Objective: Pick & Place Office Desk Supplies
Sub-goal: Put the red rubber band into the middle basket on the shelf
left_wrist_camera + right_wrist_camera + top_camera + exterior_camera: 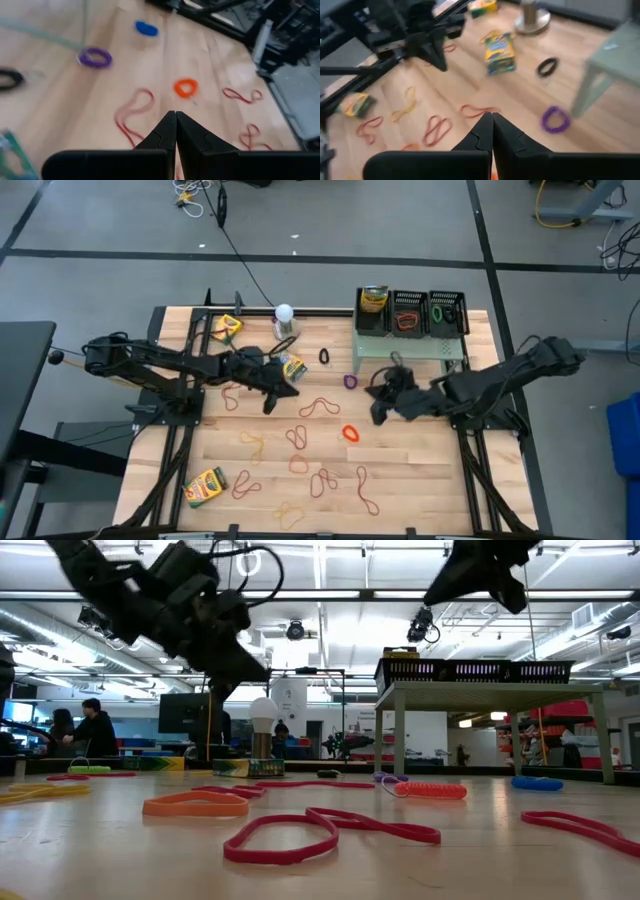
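Observation:
My left gripper [268, 406] is shut and holds nothing. It hangs above a red rubber-band loop [134, 114], beside a crayon box [292, 367] lying flat. My right gripper [379, 416] is also shut with nothing in it, above the table right of centre, near a purple band [351, 381] and an orange band [351, 433]. Many more loops [322, 480] lie flat on the wood. Other crayon boxes lie at the far left [228, 327] and near left [205, 486]. Three black mesh baskets [408, 311] stand on the pale green riser [412, 346]; one holds a crayon box [374, 299].
A white ball on a metal base [285, 320] stands at the far edge, left of the riser. A black band [325, 357] lies near it. The arms' frames [170, 410] run along both table sides. People show in the room beyond [95, 725].

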